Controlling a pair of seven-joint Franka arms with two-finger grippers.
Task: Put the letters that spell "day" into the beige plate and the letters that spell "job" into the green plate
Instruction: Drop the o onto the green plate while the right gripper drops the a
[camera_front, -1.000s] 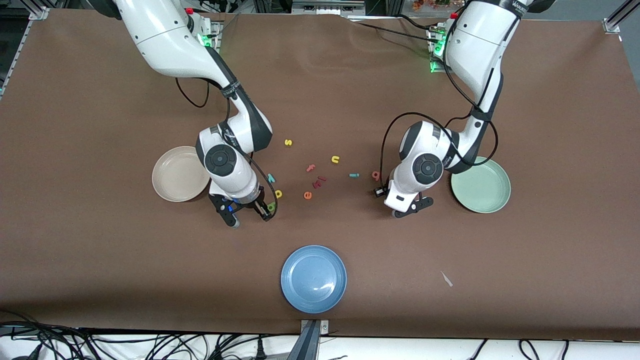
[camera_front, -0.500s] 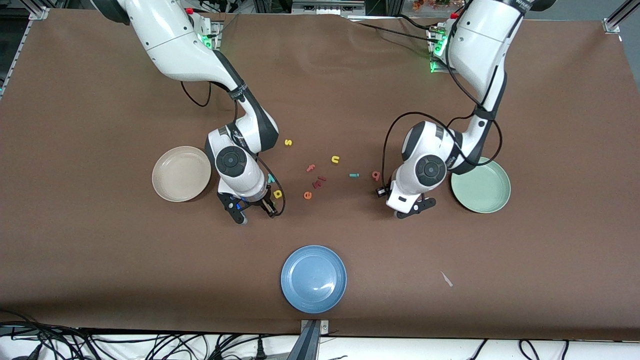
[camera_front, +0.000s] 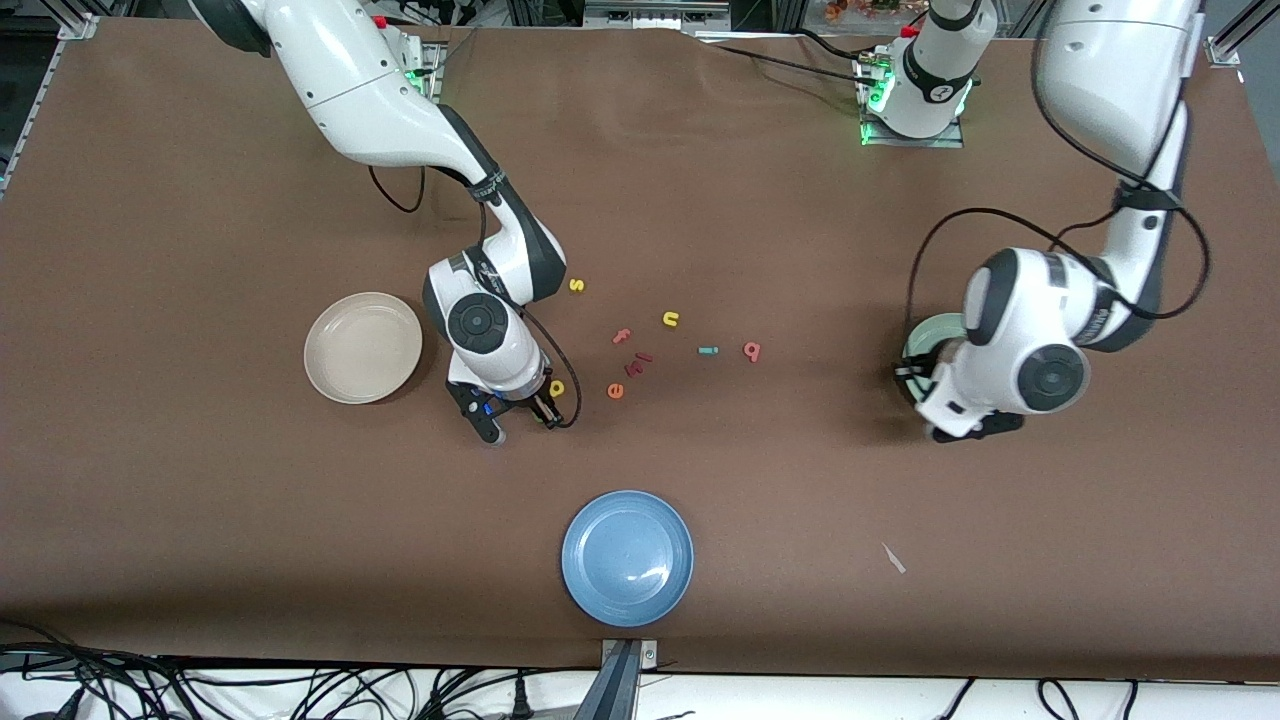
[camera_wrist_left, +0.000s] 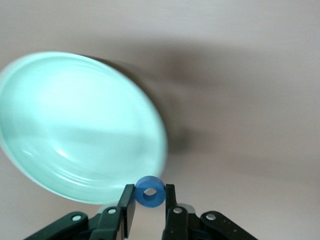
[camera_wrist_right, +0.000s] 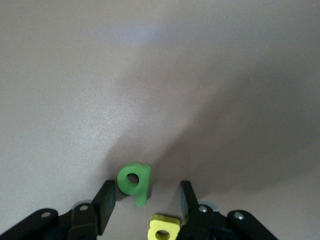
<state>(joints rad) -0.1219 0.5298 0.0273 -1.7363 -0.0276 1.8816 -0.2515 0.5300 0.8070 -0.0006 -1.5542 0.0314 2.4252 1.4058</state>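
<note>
Letters for "day" and "job" are what you are sorting, one per arm. Your right tool (camera_wrist_right: 145, 200) hangs low over the bench (camera_front: 200, 520), its fingers apart, and the green "d" (camera_wrist_right: 135, 183) lies flat between them, closer to one finger (camera_wrist_right: 106, 200) than to the other. Its stem runs roughly toward the wrist, so the fingers look set to close across the width of the letter. The yellow "a" (camera_wrist_right: 164, 228) lies just beside the "d", nearer the wrist and close to the other finger; you may catch it too as you close. The beige plate (camera_front: 363, 347) sits close by, toward the right arm's end of the bench.

Your left tool (camera_wrist_left: 149, 206) is clamped on the blue "o" (camera_wrist_left: 150, 191), gripped across its ring. It hangs over the rim of the green plate (camera_wrist_left: 75, 125), whose bowl lies ahead of the fingertips, so a short reach forward should allow a release inside.
</note>
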